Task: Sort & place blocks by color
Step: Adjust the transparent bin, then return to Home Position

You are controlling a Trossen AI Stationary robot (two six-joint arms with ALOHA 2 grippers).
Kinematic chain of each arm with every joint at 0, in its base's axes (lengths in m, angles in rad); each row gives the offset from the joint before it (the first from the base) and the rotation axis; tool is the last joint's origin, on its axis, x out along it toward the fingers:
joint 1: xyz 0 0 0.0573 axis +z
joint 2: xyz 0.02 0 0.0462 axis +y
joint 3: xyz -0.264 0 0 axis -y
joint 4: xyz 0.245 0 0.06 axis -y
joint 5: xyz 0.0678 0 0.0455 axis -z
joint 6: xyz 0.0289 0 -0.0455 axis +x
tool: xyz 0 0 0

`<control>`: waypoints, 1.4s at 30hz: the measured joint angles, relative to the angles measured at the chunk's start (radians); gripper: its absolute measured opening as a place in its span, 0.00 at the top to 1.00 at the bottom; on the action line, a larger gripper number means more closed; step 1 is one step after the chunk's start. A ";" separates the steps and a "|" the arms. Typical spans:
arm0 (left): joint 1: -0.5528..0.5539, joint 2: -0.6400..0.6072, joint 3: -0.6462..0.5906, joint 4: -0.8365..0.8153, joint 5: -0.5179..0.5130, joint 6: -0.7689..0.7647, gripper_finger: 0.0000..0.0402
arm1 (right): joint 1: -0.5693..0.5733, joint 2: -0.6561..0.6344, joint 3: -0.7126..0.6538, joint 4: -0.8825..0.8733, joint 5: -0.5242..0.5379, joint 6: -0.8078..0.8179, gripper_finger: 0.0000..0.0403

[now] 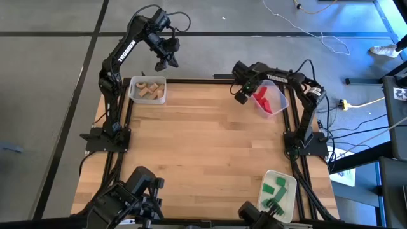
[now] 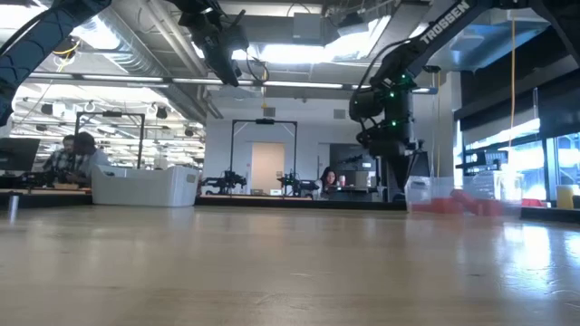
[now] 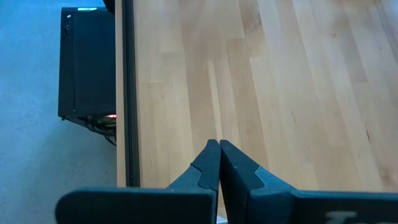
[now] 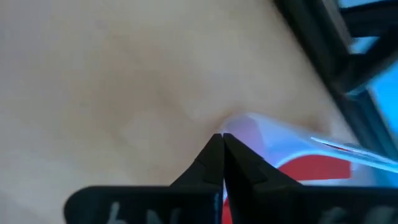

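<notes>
Progress: As far as the high view shows, the sorting looks finished, since the tan blocks (image 1: 147, 89) lie in a clear bin (image 1: 134, 95) at upper left, the red blocks (image 1: 266, 100) in a bin (image 1: 283, 98) at upper right, and the green blocks (image 1: 275, 193) in a white tray (image 1: 290, 181) at lower right.
Left to do: I see no loose block on the wooden surface (image 1: 203, 152); probably only parking the arms.
Left pincer (image 1: 166, 62): fingers pressed together, empty, hanging past the surface's top edge, just above the tan bin.
Right pincer (image 1: 241, 97): fingers together, nothing held, hovering just left of the red bin's corner.
Edges: all three containers hug the surface's borders, close to the black frame rail (image 1: 191, 80).
Open room: the whole middle is bare wood, free for either arm to cross.
</notes>
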 joint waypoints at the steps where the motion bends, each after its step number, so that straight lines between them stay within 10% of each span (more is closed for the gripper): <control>1: 0.000 0.000 0.000 0.000 0.000 0.000 1.00 | -0.004 0.000 0.000 0.000 0.022 0.001 1.00; 42: 0.000 0.000 0.000 -0.001 0.000 -0.004 1.00 | -0.127 -0.006 0.043 -0.083 0.164 0.143 1.00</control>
